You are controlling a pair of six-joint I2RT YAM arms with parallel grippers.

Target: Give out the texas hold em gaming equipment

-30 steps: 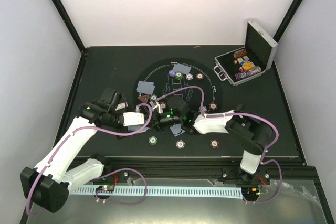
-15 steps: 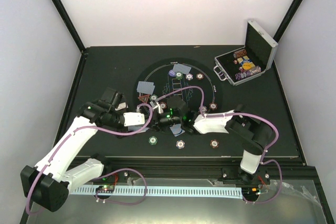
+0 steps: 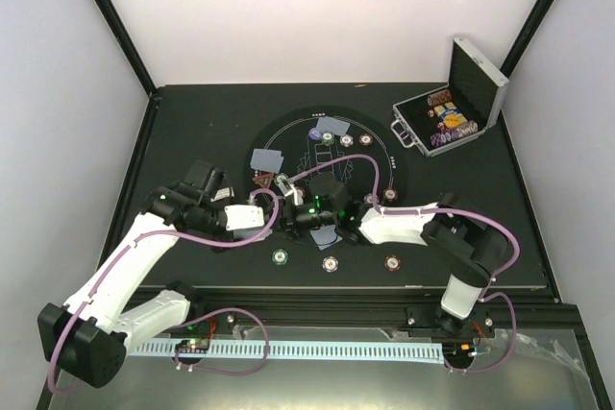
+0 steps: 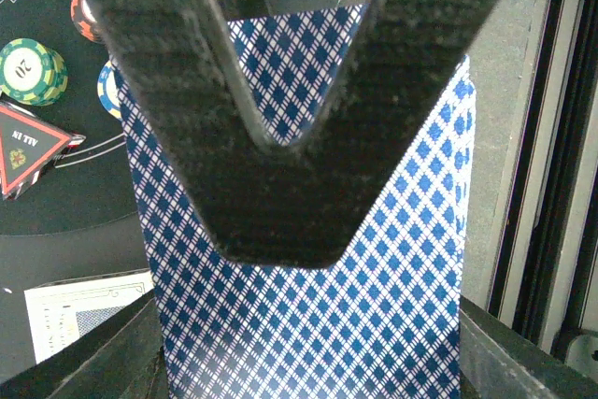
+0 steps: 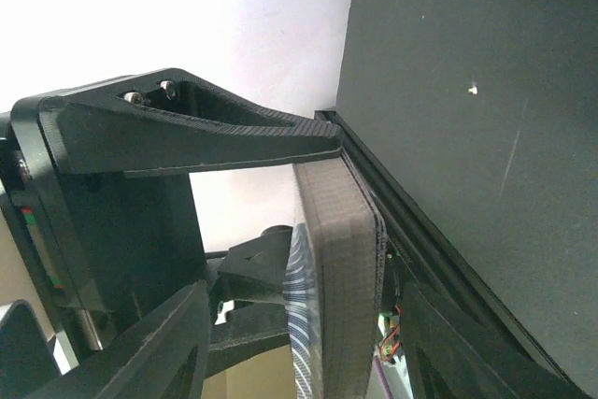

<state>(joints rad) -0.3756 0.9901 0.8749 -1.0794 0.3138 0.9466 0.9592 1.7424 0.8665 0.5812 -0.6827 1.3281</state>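
Observation:
My left gripper [image 3: 286, 217] [image 4: 308, 362] is shut on a deck of blue diamond-backed cards [image 4: 308, 324], gripping it by its side edges over the near middle of the black mat [image 3: 380, 223]. My right gripper [image 3: 313, 218] [image 5: 304, 324] is open and straddles that deck, seen edge-on in the right wrist view [image 5: 346, 268]; one black right finger [image 4: 280, 184] lies over the top card's back. A red triangle marker [image 4: 28, 147] [image 3: 261, 180] and a green chip [image 4: 33, 70] lie beside the deck. Single cards [image 3: 267, 157] and chips [image 3: 280, 257] lie around the mat.
The open silver case [image 3: 447, 122] with several chips stands at the back right. More chips [image 3: 330, 263] [image 3: 392, 261] lie near the mat's front edge, and cards and a purple button [image 3: 314, 133] at its far side. Black frame rails border the table.
My right gripper has moved slightly right, backing away from the deck held by my left gripper. The left arm and the deck have stayed still.

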